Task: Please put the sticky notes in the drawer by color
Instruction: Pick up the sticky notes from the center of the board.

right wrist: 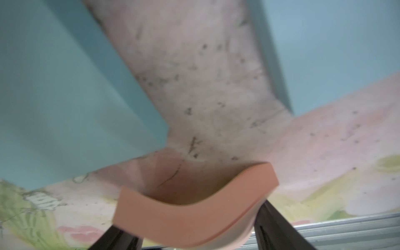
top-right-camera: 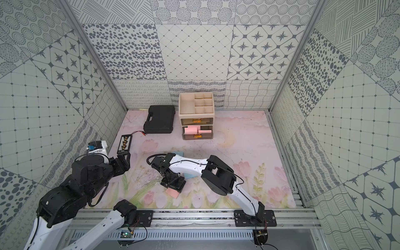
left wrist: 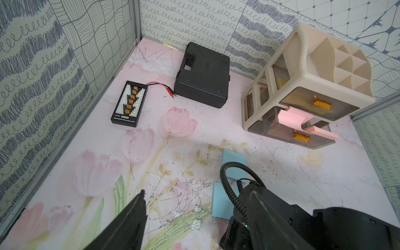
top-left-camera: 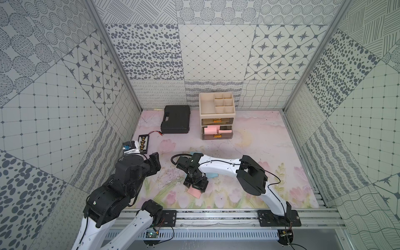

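Right wrist view, right gripper (right wrist: 194,229) apparently squeezing bowed pink note (right wrist: 190,213)

Two light blue sticky notes (left wrist: 233,161) lie on the floral desk (left wrist: 216,129) near the cream drawer (left wrist: 303,71), whose pulled-out compartment holds pink sticky notes (left wrist: 294,118), with a black case (left wrist: 202,80) and charging board (left wrist: 129,104) beyond.

In both top views the right arm (top-left-camera: 218,166) hides most of the blue sticky notes (top-left-camera: 213,175) from us, and the far part of the salmon-pink pad (top-left-camera: 194,192). In the right wrist view that pad is plain to see, but the fingers are cut off.
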Robot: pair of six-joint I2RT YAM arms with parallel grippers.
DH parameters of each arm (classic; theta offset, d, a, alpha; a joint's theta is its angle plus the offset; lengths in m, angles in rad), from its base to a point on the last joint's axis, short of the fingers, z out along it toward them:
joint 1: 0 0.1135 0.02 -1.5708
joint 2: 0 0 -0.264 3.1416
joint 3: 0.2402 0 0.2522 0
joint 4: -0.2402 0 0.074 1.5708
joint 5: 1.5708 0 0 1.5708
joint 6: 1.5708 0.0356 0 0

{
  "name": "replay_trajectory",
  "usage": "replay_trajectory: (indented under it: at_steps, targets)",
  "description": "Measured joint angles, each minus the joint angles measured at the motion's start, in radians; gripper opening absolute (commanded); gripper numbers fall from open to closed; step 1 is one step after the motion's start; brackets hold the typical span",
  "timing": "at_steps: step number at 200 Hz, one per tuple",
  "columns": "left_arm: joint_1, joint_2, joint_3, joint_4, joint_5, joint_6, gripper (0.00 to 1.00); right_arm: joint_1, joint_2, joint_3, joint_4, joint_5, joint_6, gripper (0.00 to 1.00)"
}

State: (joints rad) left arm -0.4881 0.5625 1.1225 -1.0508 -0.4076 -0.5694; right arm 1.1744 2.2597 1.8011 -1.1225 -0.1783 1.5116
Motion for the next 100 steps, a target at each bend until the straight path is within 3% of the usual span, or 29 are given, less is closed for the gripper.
replay_trajectory:
  at_steps: [53,100]
  targets:
    - [0.0,0.023,-0.005,0.0,0.001,-0.001,0.76,-0.002,-0.137,-0.174,0.012,0.079,-0.001,0.75]
    - [0.0,0.061,-0.007,0.003,0.002,-0.006,0.76,-0.014,-0.274,-0.137,-0.037,0.184,-0.056,0.74]
